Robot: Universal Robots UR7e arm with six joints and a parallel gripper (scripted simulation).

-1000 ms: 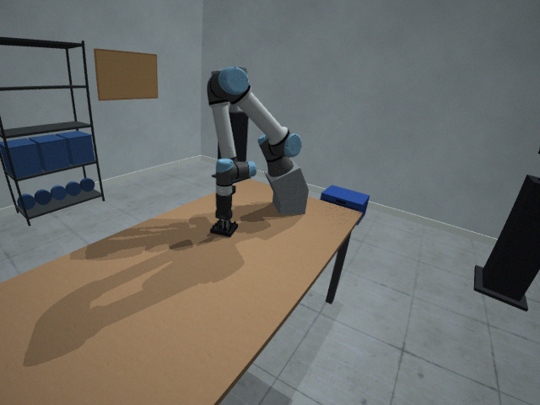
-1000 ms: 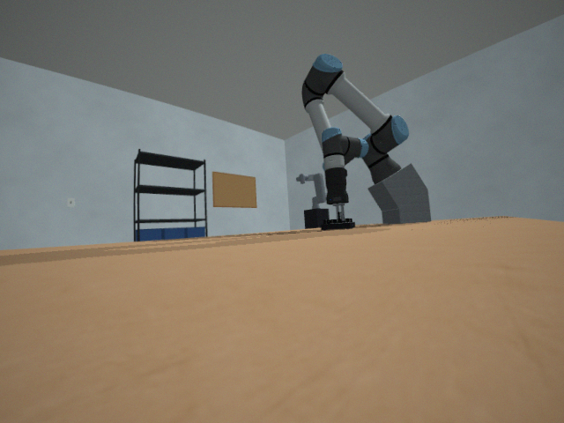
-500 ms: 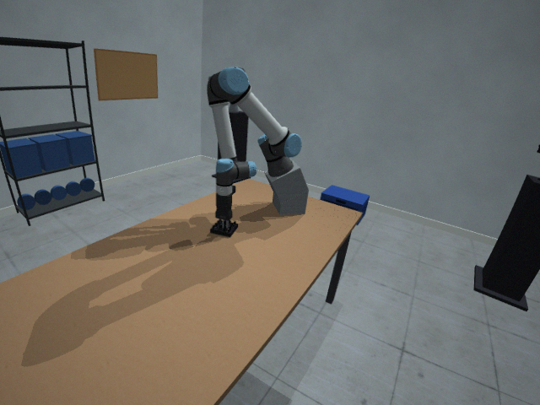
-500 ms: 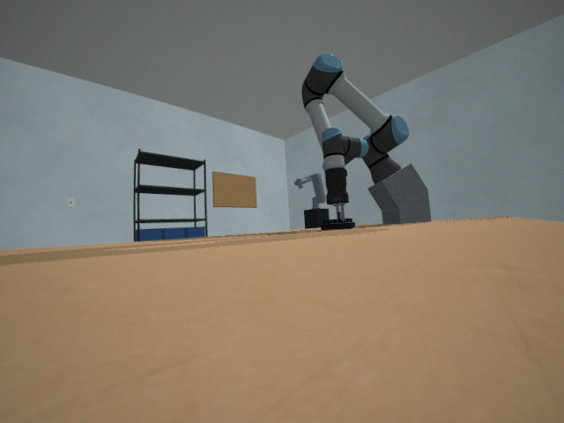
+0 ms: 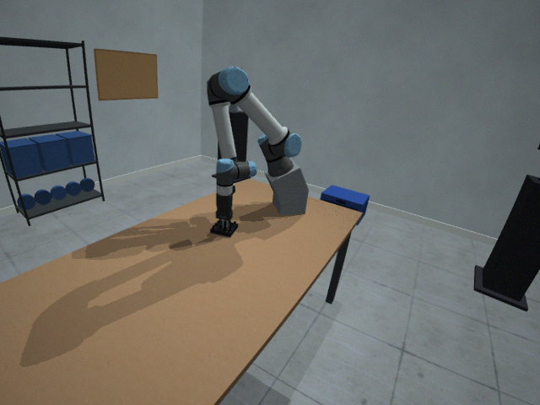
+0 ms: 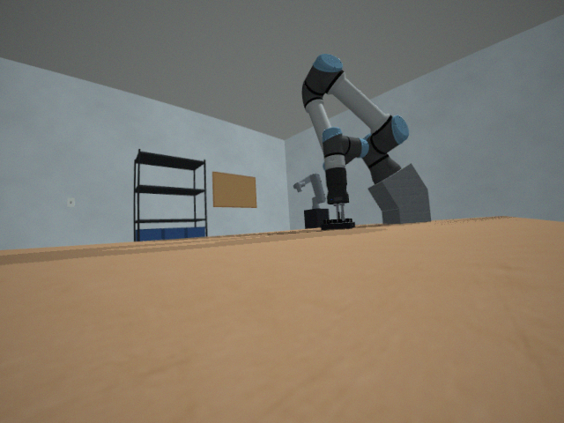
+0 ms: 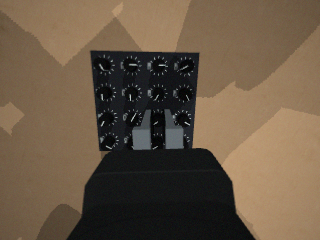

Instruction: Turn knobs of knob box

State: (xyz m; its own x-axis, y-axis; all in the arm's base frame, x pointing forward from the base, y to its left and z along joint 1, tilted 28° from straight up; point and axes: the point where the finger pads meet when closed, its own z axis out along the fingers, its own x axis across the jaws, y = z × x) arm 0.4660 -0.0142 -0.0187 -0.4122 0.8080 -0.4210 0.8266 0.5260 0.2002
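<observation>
Fingers [image 5: 224, 224] [image 6: 339, 211] straddle knob [image 7: 157, 120] on box [image 5: 226, 229] [image 6: 337, 224] [image 7: 118, 106]; lettering too sm. to read.

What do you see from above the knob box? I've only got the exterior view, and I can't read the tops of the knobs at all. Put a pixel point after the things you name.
Observer: The wrist view shows the box's top face: knobs in four rows of four on the knob box [image 5: 218, 230] [image 6: 337, 225] [image 7: 145, 80].

Operator: Okay, and which knob is the gripper at, going by that picture?

Observer: The gripper [image 5: 224, 224] [image 6: 340, 218] [image 7: 158, 119] has its fingers on either side of the knob third from the left, third row down [image 7: 157, 120]. Whether they touch it, I can't tell.
</observation>
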